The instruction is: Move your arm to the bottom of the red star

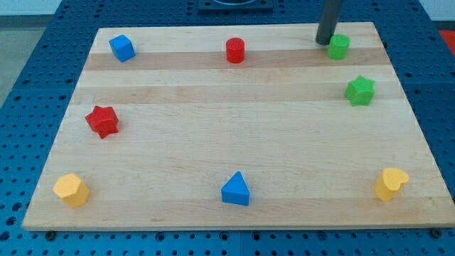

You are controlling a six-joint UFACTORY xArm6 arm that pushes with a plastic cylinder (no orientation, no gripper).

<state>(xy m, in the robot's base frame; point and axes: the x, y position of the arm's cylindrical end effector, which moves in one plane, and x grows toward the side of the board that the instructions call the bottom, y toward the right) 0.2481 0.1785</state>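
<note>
The red star (102, 121) lies near the board's left edge, about halfway down. My tip (324, 43) is at the view's top right, touching or just left of the green cylinder-like block (338, 47). The tip is far from the red star, up and to the right of it across most of the board.
A wooden board (227, 163) lies on a blue pegboard table. On it are a blue cube (122, 48) top left, a red cylinder (235, 50) top middle, a green star (360, 90) right, a yellow block (71, 190) bottom left, a blue triangle (236, 190) bottom middle, and a yellow heart (391, 184) bottom right.
</note>
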